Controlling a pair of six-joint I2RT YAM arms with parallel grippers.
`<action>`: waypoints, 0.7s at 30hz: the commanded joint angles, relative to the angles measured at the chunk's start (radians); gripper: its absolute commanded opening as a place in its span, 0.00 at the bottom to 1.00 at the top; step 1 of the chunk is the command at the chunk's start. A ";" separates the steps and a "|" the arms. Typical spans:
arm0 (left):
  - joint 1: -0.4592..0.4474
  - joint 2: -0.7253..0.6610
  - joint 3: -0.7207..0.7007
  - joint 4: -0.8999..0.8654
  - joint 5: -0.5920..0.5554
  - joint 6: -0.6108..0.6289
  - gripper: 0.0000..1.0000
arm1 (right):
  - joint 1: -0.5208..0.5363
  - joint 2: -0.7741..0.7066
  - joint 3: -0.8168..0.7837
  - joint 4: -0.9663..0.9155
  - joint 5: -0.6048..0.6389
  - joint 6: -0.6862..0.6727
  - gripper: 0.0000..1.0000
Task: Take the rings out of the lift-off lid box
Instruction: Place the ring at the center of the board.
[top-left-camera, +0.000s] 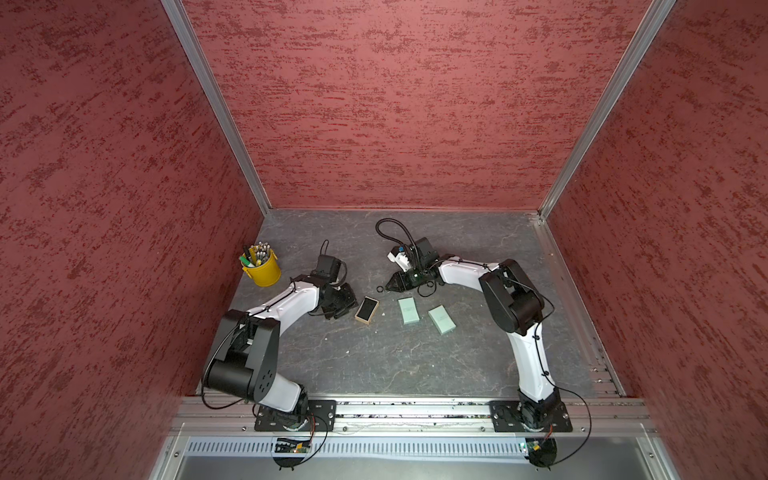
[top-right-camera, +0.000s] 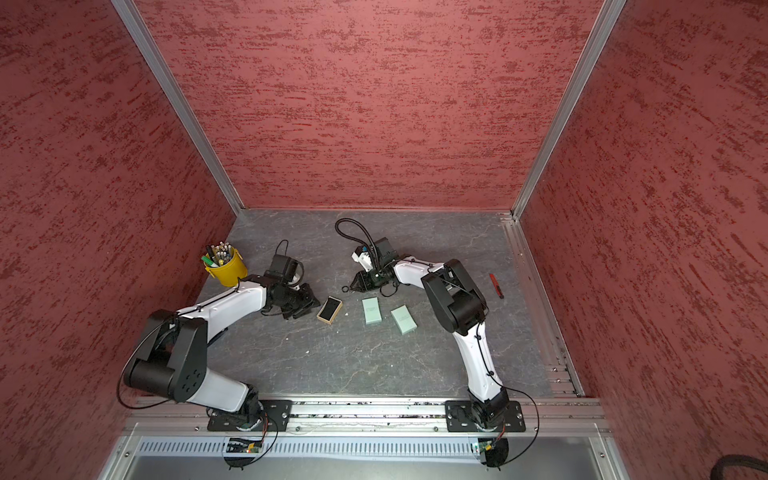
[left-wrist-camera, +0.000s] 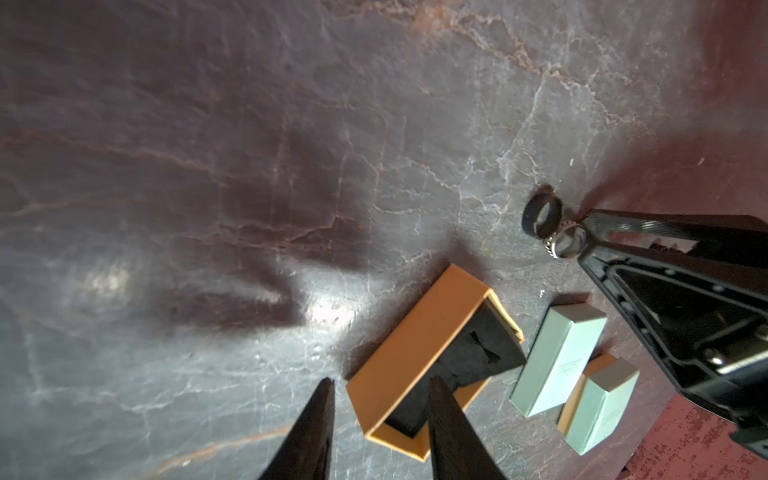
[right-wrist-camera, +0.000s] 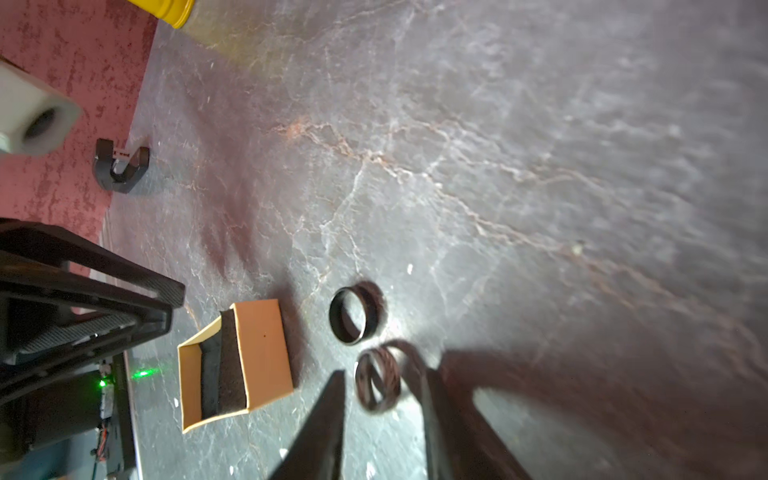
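The lift-off lid box (top-left-camera: 366, 309) stands with its lid off, a tan tray lined with black foam (left-wrist-camera: 432, 357) (right-wrist-camera: 262, 353). No ring shows in its foam. Two rings (top-left-camera: 380, 289) lie on the table just behind it. One is a plain black ring (right-wrist-camera: 355, 316) (left-wrist-camera: 540, 214). The other is a paler patterned ring (right-wrist-camera: 377, 380) (left-wrist-camera: 567, 241), blurred, loose between the tips of my right gripper (right-wrist-camera: 382, 374) (top-left-camera: 387, 286), which is open. My left gripper (left-wrist-camera: 383, 380) (top-left-camera: 347, 309) is open at the box's near end, one finger over the foam.
Two mint-green boxes (top-left-camera: 407, 311) (top-left-camera: 441, 319) lie right of the tan box. A yellow cup of pens (top-left-camera: 262, 268) stands at the back left. A red tool (top-right-camera: 496, 286) lies to the right, behind the right arm. A black clip (right-wrist-camera: 120, 166) sits by the wall.
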 joint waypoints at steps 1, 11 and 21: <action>-0.003 0.028 -0.023 0.047 0.026 0.018 0.37 | -0.003 -0.054 -0.014 -0.030 0.060 -0.014 0.38; -0.069 0.013 -0.074 0.101 0.028 -0.049 0.35 | 0.109 -0.234 -0.059 -0.051 0.140 0.010 0.20; -0.087 0.016 -0.088 0.115 0.021 -0.063 0.36 | 0.227 -0.189 -0.041 -0.072 0.159 0.019 0.11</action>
